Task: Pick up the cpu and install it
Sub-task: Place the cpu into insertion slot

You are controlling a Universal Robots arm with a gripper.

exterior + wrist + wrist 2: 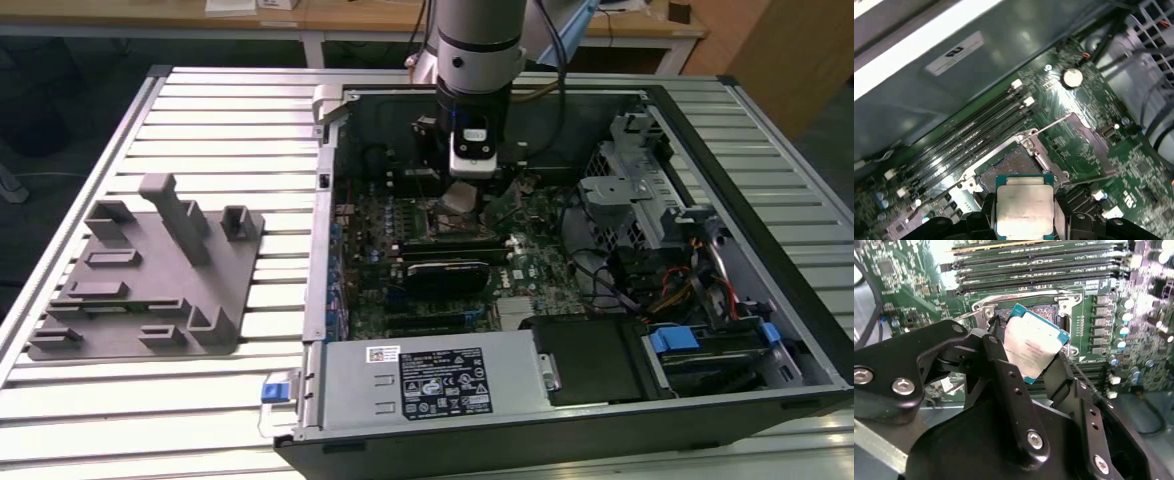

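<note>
The cpu (1031, 347), a flat square chip with a silvery top plate, hangs tilted just above the open motherboard socket (1043, 310). My gripper (1029, 359) is shut on it, with a black finger (1004, 367) pressed on each of two opposite edges. In the first wrist view the cpu (1024, 209) sits in the gripper (1024, 216) just short of the socket (1006, 169), whose load plate (1081, 150) is swung open. In the exterior view the gripper (462, 206) holds the cpu (459, 197) low inside the open computer case (327, 110).
Memory slots (1039, 265) run beside the socket. The case also holds a power supply (427, 380), a drive cage (641, 170) and cable bundles (667, 290). A grey fixture plate (147, 280) with upright blocks lies on the slatted table at the exterior view's left.
</note>
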